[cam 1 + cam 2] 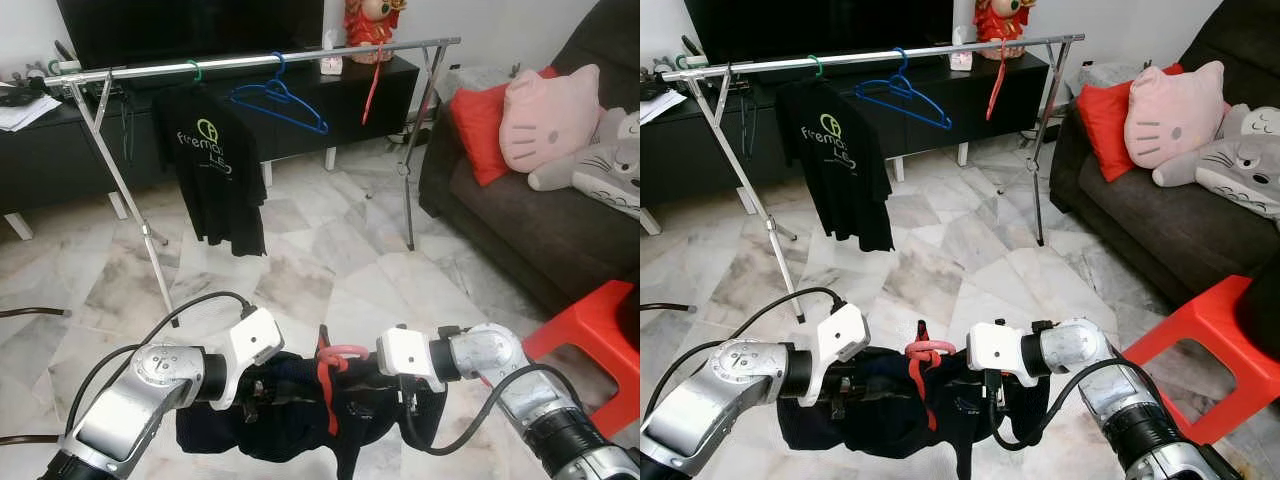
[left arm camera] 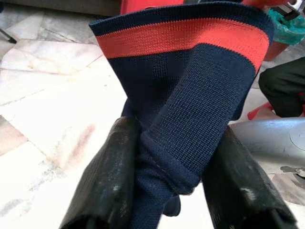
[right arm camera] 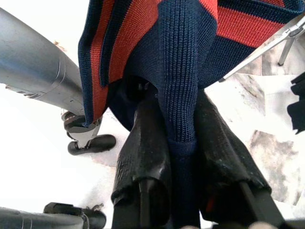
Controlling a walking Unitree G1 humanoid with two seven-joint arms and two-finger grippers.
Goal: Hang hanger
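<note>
Room: marble floor point(image 1: 330, 250), dark sofa point(image 1: 520, 220) with red and pink cushions, red stool point(image 1: 590, 340) just beside the right arm.
Rail: metal clothes rack point(image 1: 250, 62) well beyond both pincers, in front of a low black TV cabinet point(image 1: 60, 140).
On the rail: black T-shirt point(image 1: 215, 165) on a green hook, bare blue hanger point(image 1: 280, 105), thin red hanger point(image 1: 372, 85) hanging edge-on.
Task's thing: pink-red hanger point(image 1: 335, 365) between the two pincers, inside a navy knit garment with red stripes point(image 1: 300, 415), held low and well apart from the rail.
Left pincer point(image 2: 167, 191): fingers narrow, pinched on a fold of the navy knit, red stripe just past the tips.
Right pincer point(image 3: 183, 157): fingers narrow, clamped on a navy ridge of the same garment, striped part hanging just above the tips.
Garment: stretched between both pincers, bottom edge hanging below them.
</note>
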